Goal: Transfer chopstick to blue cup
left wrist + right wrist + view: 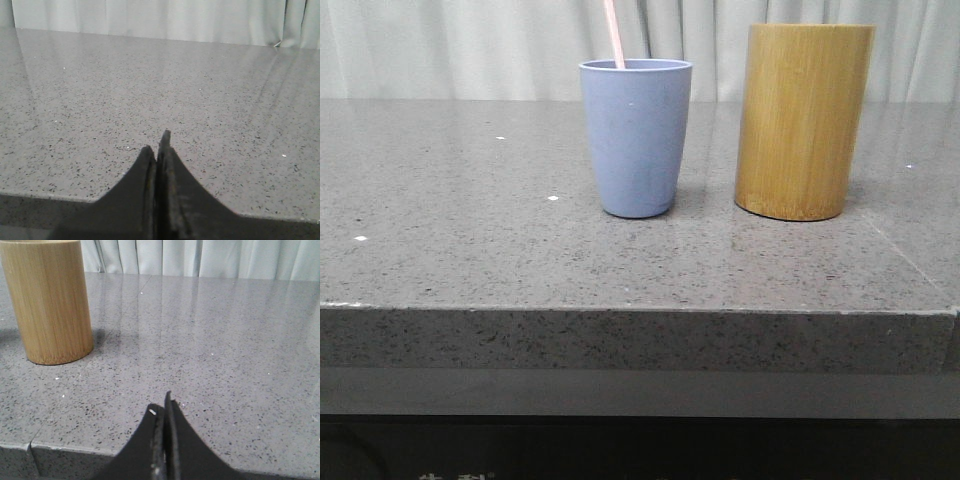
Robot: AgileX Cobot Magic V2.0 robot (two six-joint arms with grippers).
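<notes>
The blue cup [636,136] stands upright on the grey stone table [470,240], near the middle. A pale pink chopstick [614,33] sticks up out of it, leaning toward the left; only its top end shows. The tan bamboo holder [803,120] stands to the right of the cup and also shows in the right wrist view [47,300]; nothing sticks out above its rim. Neither gripper shows in the front view. My left gripper [159,145] is shut and empty over the table's front edge. My right gripper [162,407] is shut and empty, near the front edge, apart from the holder.
Pale curtains [440,45] hang behind the table. The table's front edge [620,310] runs across the front view. A seam in the stone [910,265] runs diagonally at the right.
</notes>
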